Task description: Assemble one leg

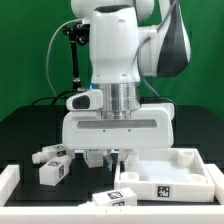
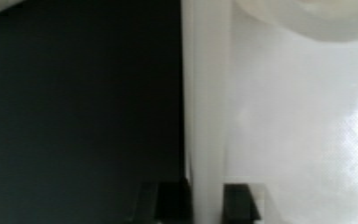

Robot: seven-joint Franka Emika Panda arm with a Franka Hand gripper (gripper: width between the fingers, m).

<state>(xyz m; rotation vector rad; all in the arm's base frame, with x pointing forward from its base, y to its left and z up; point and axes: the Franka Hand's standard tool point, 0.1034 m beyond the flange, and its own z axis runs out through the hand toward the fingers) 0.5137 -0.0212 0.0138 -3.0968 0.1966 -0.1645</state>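
- Presently, at the exterior view's far left, a white border strip [image 1: 9,182] lies along the edge of the black table [image 1: 25,128].
- Just right of the strip, two legs lie close together on the table. The first leg [image 1: 50,154] is farther back and the second leg [image 1: 55,174] is nearer the camera. Each shows a black-and-white square tag. Whether the two touch cannot be told.
- Behind them, against the green backdrop, a thin black stand [image 1: 72,55] rises upright.
- Centre: the white arm [image 1: 118,50] points straight down. The gripper [image 1: 113,158] sits low at the left wall of the tray [image 1: 190,186], apart from the two legs on the left.
- Wrist view: the two dark fingers [image 2: 163,198] stand one on each side of the tray's raised wall. One is over the black table, the other over the tray's white floor.
- The wall fills the space between the fingers with no gap visible, so the claw reads as clenched on the tray's wall. No leg is in the claw.
- Exterior view, in front of the gripper and nearer the camera: the third leg [image 1: 113,198] lies on its side on the table, tags showing, just beside the tray's front left corner. Contact with the tray cannot be told.
- Right: the tray rests flat on the table with raised edges on all sides and carries a square tag on its front wall.
- Wrist view, far end of the tray: a rounded white form [image 2: 309,15], too blurred to identify.
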